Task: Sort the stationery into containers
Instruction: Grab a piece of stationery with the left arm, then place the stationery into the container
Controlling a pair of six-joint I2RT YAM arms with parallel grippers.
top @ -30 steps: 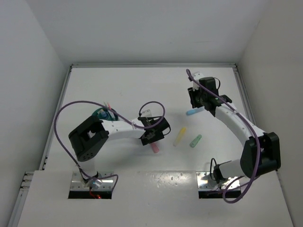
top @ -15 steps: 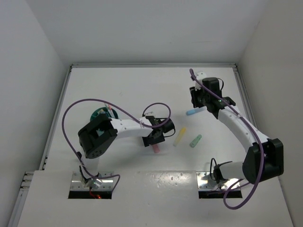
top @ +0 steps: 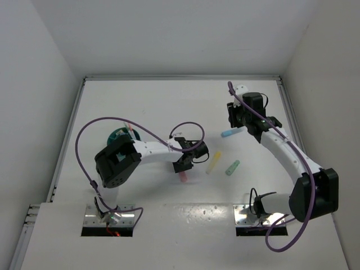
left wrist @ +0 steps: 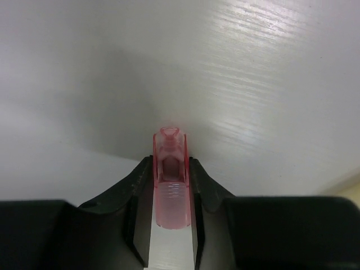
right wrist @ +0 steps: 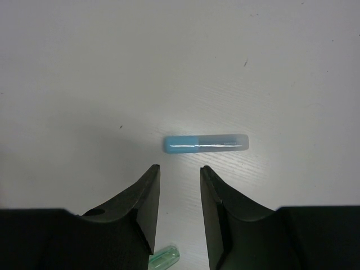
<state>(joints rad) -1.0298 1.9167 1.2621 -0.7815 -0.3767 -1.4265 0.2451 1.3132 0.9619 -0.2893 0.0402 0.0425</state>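
Frankly, almost no writing can be read. The tube (right wrist: 205, 143) carries one line of tiny grey print on its clear part, too small to make out, and no other thing shows a legible brand or label. The counter (top: 169, 101) is white, with a fine brushed grain and a few small dark specks in the wrist views. Plain white walls (top: 39, 84) close it on the left, the right and the far side. Purple cables (top: 107, 118) loop over both arms.

The left tool (left wrist: 170, 162) is low over the middle of the counter. Its two fingers are closed against the sides of the pink marker (left wrist: 169, 197), which runs lengthwise between them with its tip sticking out in front. I cannot tell whether the marker is lifted or lies on the counter.

The right tool (right wrist: 179, 169) holds nothing. Its fingers stand apart with a narrow gap, and the tube lies crosswise on the counter just beyond the fingertips, with its blue cap to the left in the wrist view.

The yellow marker (top: 214, 162) and the green marker (top: 232, 167) lie near each other, not touching, between the two arms. The dark-teal cup (top: 116, 136) stands at the left, partly hidden behind the left arm, and a thin pink pen (top: 130, 128) sticks out at its rim.
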